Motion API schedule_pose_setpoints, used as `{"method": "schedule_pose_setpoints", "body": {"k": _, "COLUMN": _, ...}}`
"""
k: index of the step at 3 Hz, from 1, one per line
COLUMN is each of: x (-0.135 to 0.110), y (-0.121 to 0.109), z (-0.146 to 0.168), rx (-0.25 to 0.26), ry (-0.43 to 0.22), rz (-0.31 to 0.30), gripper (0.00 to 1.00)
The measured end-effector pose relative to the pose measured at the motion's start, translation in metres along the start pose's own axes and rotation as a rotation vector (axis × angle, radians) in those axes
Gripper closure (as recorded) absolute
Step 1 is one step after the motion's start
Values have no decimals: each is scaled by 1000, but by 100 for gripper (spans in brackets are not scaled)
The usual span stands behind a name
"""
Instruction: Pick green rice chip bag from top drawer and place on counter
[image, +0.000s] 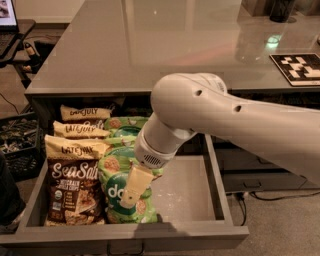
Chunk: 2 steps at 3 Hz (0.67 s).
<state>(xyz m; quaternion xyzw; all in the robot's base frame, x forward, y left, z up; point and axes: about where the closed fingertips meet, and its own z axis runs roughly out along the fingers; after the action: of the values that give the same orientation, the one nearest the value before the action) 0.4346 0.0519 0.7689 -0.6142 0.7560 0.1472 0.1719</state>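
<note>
We see the drawer (186, 192) standing wide open under the counter (150, 45), which lets the arm reach straight down into it. The gripper (131, 192) points down over the front green bag (113, 199), which leans against the bags behind it, just beside the brown bags (72, 182). The gripper's tip is over the bag's dark circle, though we cannot tell whether it touches the bag. We cannot tell whether the gripper is parted or closed, and we judge the bag not yet lifted

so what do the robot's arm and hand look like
The arm is thick, smooth and off-white, with small dark holes and a ribbed wrist ring. The hand, down over the front green bag in the drawer, is pale yellow and narrow. No cables show on the arm.
</note>
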Motion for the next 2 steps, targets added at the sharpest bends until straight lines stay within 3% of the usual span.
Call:
{"method": "schedule_pose_setpoints", "body": {"k": 1, "x": 4, "y": 3, "z": 17, "rx": -14, "ry": -7, "rz": 45, "gripper": 0}}
{"method": "schedule_pose_setpoints", "body": {"k": 2, "x": 1, "y": 9, "z": 31, "rx": -39, "ry": -10, "rz": 53, "gripper": 0}}
